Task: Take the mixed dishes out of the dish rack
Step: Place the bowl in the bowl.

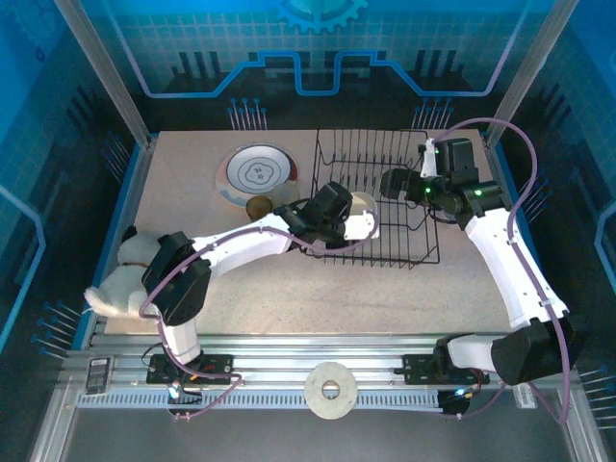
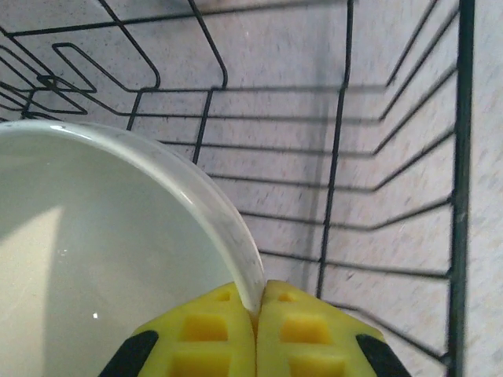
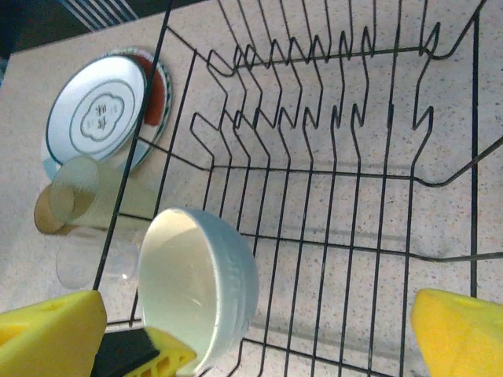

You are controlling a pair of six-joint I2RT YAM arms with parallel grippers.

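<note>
Left claw (image 2: 255,314): pinching the rim of the pale white round bowl (image 2: 94,259), inside the black wire dish rack (image 2: 460,157).
Right claw (image 3: 255,334): spread wide over the rack.
Round patterned plates (image 3: 102,118): stacked on the table (image 1: 289,289), beside the rack.

Dish rack (image 1: 404,207): stands right of centre on the counter (image 1: 318,298), holds a bowl (image 1: 363,204) near its left wall. Left of it (outside the wires): plates (image 1: 257,173) behind, cup (image 1: 258,207) and glass (image 3: 82,267) before.

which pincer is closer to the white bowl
Left. The left pincer grips the bowl by its rim; the right pincer hangs open above the dish rack, apart from it.
</note>
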